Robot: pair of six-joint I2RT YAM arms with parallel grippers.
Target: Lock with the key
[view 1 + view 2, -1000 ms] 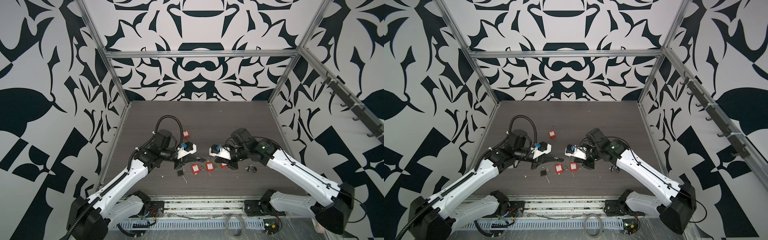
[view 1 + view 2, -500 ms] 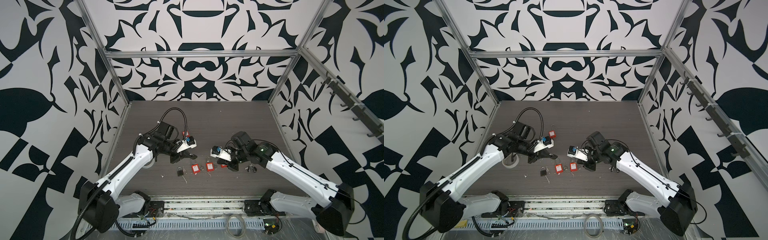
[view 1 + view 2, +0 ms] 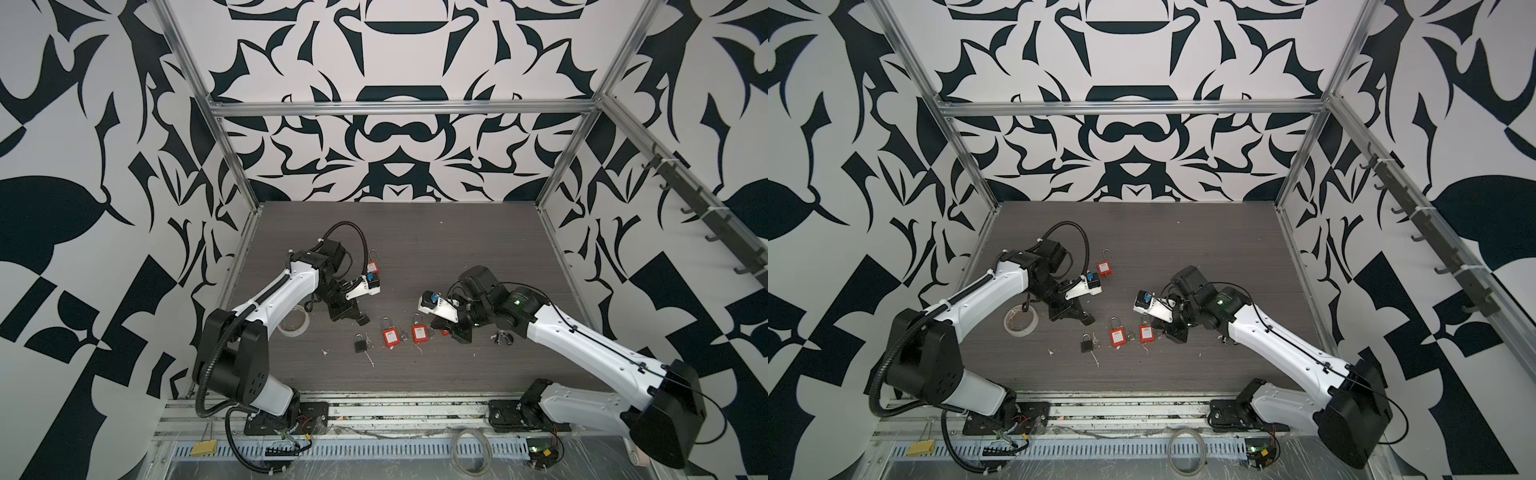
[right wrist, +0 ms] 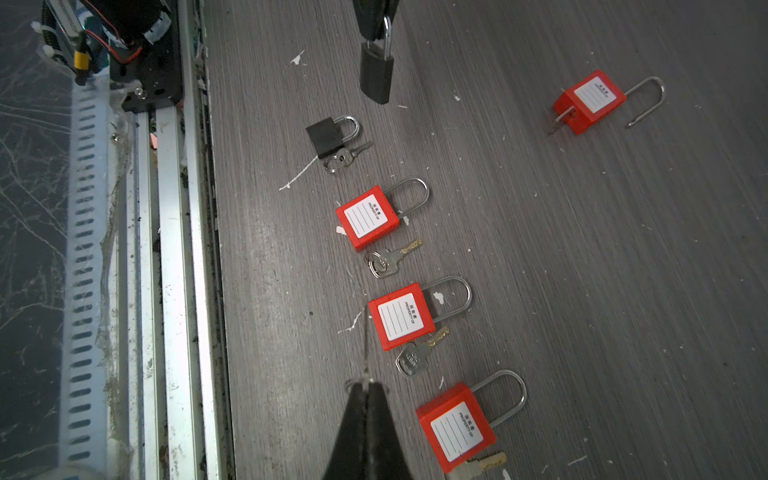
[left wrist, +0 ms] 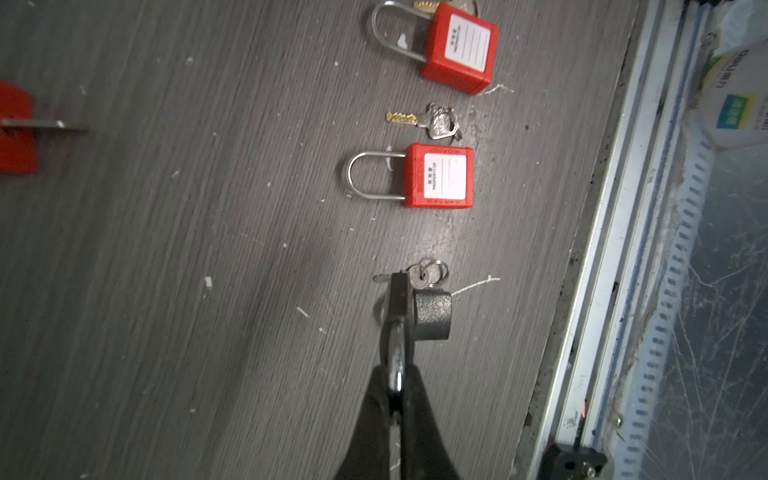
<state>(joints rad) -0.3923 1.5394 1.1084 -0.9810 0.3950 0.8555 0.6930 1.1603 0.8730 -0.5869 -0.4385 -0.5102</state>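
Your small black padlock (image 4: 376, 79) is hanging by its silver shackle from the left jaws. Your thin key (image 4: 365, 340) is sticking out of the right jaws, nearly shut on it.

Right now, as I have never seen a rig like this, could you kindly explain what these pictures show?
Two white robot arms work at a dark table. Two pictures look down from above, nearly alike; the other two come from cameras on the arms' wrists. The left gripper is shut on the shackle of a black padlock, which hangs from it. The right gripper pinches a thin key. On the table lie four red padlocks, another black padlock, loose keys and a tape roll.
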